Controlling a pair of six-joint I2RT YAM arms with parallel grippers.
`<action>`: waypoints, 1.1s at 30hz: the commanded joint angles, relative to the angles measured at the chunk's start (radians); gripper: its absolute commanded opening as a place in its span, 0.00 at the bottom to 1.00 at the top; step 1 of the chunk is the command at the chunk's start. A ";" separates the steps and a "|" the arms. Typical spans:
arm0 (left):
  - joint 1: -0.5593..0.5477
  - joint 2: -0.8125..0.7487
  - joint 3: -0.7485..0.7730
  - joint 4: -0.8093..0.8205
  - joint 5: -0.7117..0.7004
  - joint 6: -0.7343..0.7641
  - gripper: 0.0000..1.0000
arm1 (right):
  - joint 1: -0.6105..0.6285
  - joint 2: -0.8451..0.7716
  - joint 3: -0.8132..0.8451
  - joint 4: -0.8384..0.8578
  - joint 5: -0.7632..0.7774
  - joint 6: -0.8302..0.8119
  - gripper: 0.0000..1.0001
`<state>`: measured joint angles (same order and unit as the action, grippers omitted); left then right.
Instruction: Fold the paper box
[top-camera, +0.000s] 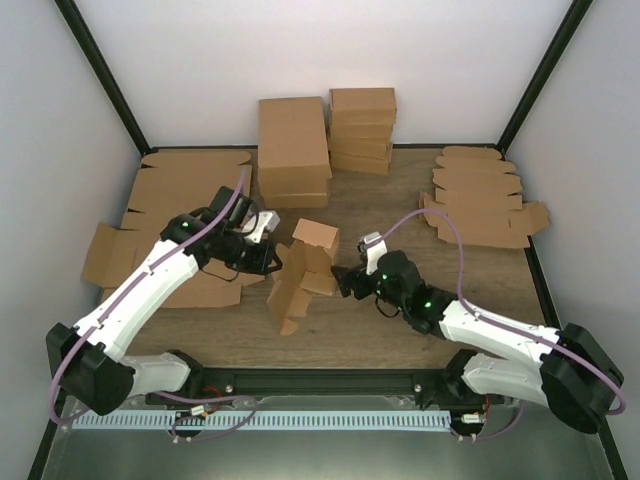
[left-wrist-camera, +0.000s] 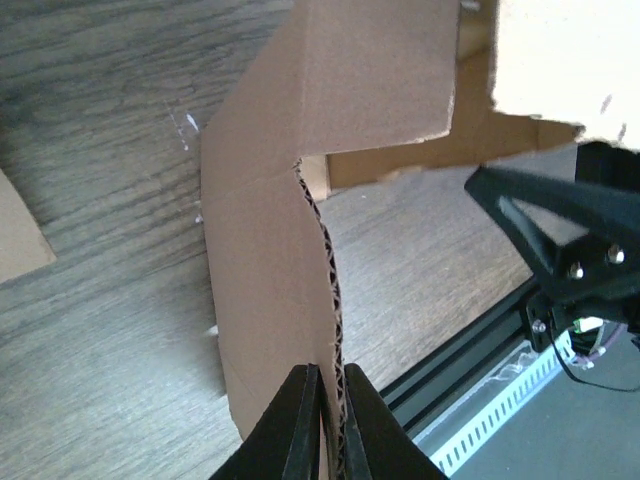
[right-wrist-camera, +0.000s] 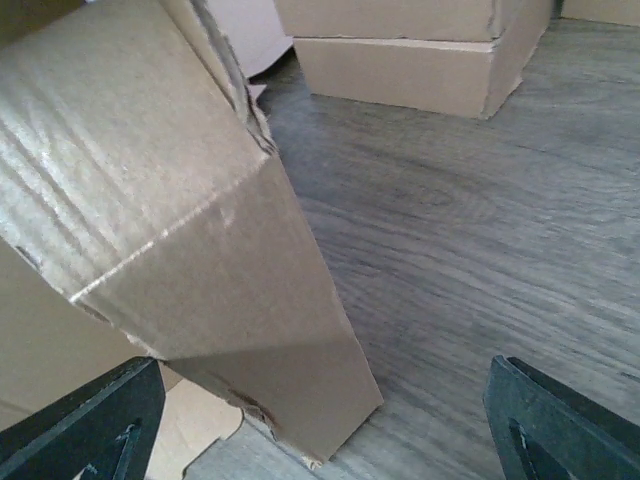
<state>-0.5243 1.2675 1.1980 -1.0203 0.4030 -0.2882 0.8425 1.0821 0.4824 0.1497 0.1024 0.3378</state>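
Observation:
The paper box (top-camera: 303, 272) is a brown cardboard piece, partly folded, standing on edge at the middle of the table with flaps sticking out. My left gripper (top-camera: 273, 258) is at its left side. In the left wrist view it (left-wrist-camera: 328, 425) is shut on the corrugated edge of one upright panel (left-wrist-camera: 270, 290). My right gripper (top-camera: 346, 279) is at the box's right side. In the right wrist view it (right-wrist-camera: 320, 430) is wide open, with a folded box panel (right-wrist-camera: 180, 220) reaching down between its fingers without touching them.
Two stacks of finished brown boxes (top-camera: 293, 150) (top-camera: 362, 130) stand at the back. Flat cardboard blanks lie on the left (top-camera: 165, 205) and at the back right (top-camera: 480, 195). A black rail (top-camera: 320, 380) runs along the near edge.

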 joint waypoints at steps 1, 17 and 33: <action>-0.002 -0.028 -0.026 0.032 0.083 -0.007 0.08 | -0.044 -0.029 0.042 -0.010 -0.034 -0.020 0.91; -0.003 -0.044 -0.069 0.096 0.118 -0.027 0.08 | -0.085 -0.095 0.098 -0.133 -0.195 -0.010 1.00; -0.010 -0.056 -0.078 0.108 0.091 -0.038 0.08 | -0.095 -0.191 0.149 -0.224 -0.248 0.128 1.00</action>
<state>-0.5255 1.2289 1.1259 -0.9302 0.4980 -0.3172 0.7616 0.9066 0.5945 -0.0444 -0.1429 0.3786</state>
